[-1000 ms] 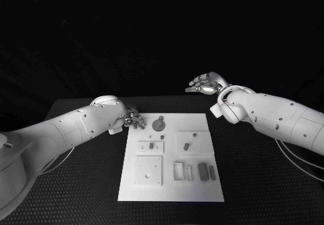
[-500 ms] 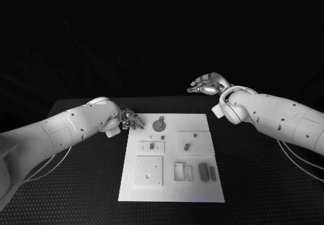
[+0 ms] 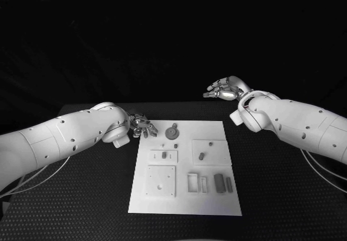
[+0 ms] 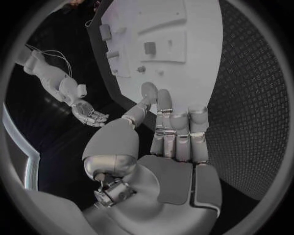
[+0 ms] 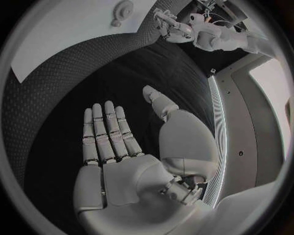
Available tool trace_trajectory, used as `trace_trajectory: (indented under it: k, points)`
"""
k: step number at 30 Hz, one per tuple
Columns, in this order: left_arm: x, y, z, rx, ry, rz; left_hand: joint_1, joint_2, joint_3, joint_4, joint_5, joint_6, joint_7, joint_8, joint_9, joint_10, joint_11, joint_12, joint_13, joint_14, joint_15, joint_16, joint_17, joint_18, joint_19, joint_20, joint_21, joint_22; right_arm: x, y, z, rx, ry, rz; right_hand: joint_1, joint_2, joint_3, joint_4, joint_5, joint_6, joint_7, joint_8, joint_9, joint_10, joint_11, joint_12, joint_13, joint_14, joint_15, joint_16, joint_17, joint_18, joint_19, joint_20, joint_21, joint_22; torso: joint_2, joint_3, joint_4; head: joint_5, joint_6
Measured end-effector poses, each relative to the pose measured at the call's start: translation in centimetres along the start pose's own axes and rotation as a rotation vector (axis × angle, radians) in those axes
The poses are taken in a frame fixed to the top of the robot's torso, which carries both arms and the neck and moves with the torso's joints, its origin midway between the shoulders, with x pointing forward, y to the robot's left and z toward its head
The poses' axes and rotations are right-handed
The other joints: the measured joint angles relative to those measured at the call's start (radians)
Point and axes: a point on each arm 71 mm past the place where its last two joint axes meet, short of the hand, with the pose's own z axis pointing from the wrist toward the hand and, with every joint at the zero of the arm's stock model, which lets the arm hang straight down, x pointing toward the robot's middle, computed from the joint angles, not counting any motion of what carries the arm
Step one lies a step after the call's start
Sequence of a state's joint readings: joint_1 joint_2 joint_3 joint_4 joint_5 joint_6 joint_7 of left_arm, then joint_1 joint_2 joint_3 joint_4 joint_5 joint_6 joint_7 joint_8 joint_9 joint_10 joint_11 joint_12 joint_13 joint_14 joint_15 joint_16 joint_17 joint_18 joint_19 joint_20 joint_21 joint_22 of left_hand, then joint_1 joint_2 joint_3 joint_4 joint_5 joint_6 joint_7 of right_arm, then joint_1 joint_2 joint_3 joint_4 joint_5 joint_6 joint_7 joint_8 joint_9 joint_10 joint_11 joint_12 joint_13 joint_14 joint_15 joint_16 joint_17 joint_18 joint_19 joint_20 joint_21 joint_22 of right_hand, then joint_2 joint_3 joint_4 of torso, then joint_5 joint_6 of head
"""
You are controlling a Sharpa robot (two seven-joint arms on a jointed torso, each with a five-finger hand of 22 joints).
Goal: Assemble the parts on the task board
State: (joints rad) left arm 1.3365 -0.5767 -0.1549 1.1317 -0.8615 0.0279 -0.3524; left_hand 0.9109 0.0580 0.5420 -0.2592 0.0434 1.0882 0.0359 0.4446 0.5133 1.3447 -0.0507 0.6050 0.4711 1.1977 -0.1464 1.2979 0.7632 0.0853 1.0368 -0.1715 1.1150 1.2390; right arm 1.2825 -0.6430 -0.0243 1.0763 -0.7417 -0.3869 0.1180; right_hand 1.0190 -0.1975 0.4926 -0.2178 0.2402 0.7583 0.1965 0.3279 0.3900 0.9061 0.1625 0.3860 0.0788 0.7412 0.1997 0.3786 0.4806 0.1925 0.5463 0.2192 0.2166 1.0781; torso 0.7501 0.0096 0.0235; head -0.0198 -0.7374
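The left hand is being held mostly closed at the task board (image 3: 184, 203)'s far corner, seemingly for a reach, the right hand (image 3: 225, 89) empty with fingers apart, kept clear beyond it

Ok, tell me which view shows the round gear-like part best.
The head view: the round gear-like part lies in plain sight at the far end of the task board. The right wrist view catches it small near the rim; in the left wrist view I cannot pick it out.

Overhead head camera; two wrist fisheyes

A black table (image 3: 87, 201) with a finely dotted, textured surface, under a dark background.
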Motion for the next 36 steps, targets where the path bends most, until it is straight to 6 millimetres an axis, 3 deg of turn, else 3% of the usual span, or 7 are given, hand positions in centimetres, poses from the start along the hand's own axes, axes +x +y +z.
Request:
trace_trajectory:
  k: [13, 20, 36]
  points:
    - [2.0, 0.2, -1.4, 0.007, -0.013, 0.084, 0.008, -0.008, 0.006, 0.0, 0.004, 0.013, -0.002, 0.0, 0.0, 0.01, 0.002, 0.0, 0.001, 0.008, 0.0, 0.002, 0.0, -0.001, 0.007, 0.0, 0.0, 0.0, 0.2, 0.2, -0.1, -0.005, 0.008, 0.001, 0.0, 0.0, 0.0, 0.0, 0.0, 0.0, 0.0, 0.0, -0.001, 0.0, 0.0, 0.0, -0.002, 0.0, 0.0, 0.0, -0.001, 0.0, 0.0, 0.0, 0.0, 0.001, 0.0, 0.0002, -0.0006, 0.008, -0.008]
    - [4.1, 0.7, -1.5, 0.0, -0.008, 0.159, 0.007, -0.008, 0.007, 0.001, 0.004, 0.022, -0.007, 0.0, 0.0, 0.015, 0.002, 0.0, 0.001, 0.011, 0.0, 0.004, 0.0, -0.007, 0.011, -0.003, 0.0, 0.0, 0.2, 0.3, -0.2, -0.005, 0.009, 0.0, 0.0, 0.0, 0.0, 0.0, 0.0, 0.0, 0.0, 0.0, -0.001, 0.0, 0.0, 0.0, -0.002, 0.0, 0.0, 0.0, -0.002, 0.0, 0.0, 0.0, 0.0, 0.001, 0.001, 0.0001, -0.0012, 0.009, -0.016]
    - [4.9, 0.5, -1.5, -0.002, -0.036, 0.189, -0.005, -0.02, 0.018, -0.004, 0.003, 0.028, -0.011, 0.0, 0.0, 0.026, 0.001, 0.0, 0.002, 0.023, -0.002, 0.008, 0.001, -0.009, 0.02, -0.006, 0.007, 0.001, 0.3, 0.4, -0.2, -0.008, 0.012, -0.002, 0.0, 0.0, 0.0, 0.0, 0.0, 0.0, 0.0, 0.0, -0.001, 0.0, 0.0, 0.0, -0.003, 0.0, 0.0, 0.0, -0.003, 0.0, 0.0, 0.0, -0.004, 0.002, 0.002, -0.0005, -0.0012, 0.008, -0.028]
